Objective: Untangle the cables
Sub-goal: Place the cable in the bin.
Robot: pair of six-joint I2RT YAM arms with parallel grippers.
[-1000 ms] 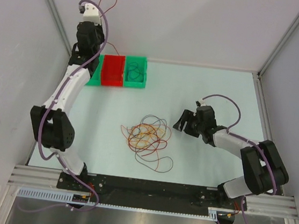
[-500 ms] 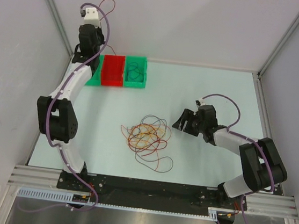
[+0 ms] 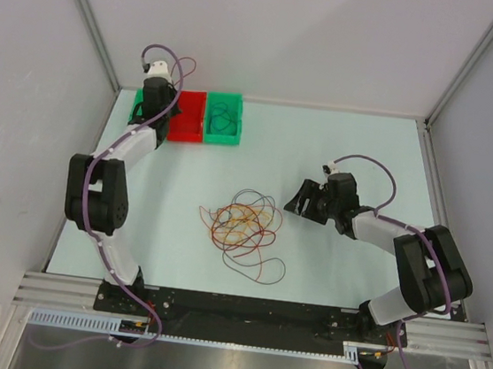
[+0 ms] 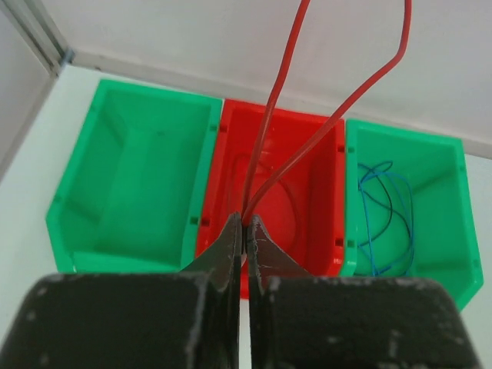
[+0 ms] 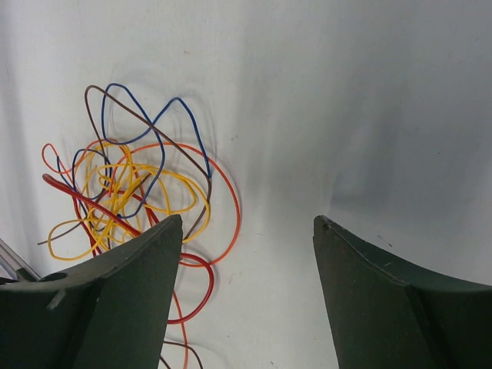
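Observation:
A loose tangle of cables (image 3: 244, 224) in red, orange, yellow, blue and brown lies mid-table. In the right wrist view the tangle (image 5: 131, 192) lies at the left, partly behind the left finger. My right gripper (image 3: 296, 199) hovers just right of the pile, open (image 5: 247, 231), with only bare table between its fingers. At the back left, my left gripper (image 3: 156, 94) is over the bins. There it is shut (image 4: 246, 223) on a red cable (image 4: 280, 84), whose two strands rise out of the top of the view above the red bin (image 4: 307, 146).
Three bins stand in a row at the back left: an empty green bin (image 4: 131, 169), the red bin (image 3: 187, 117) and a green bin (image 3: 225, 118) holding a blue cable (image 4: 388, 207). White walls close in the table at the back and sides.
My left gripper has come down from high by the back wall to just over the bins, with the red cable still in it. The right arm has barely moved.

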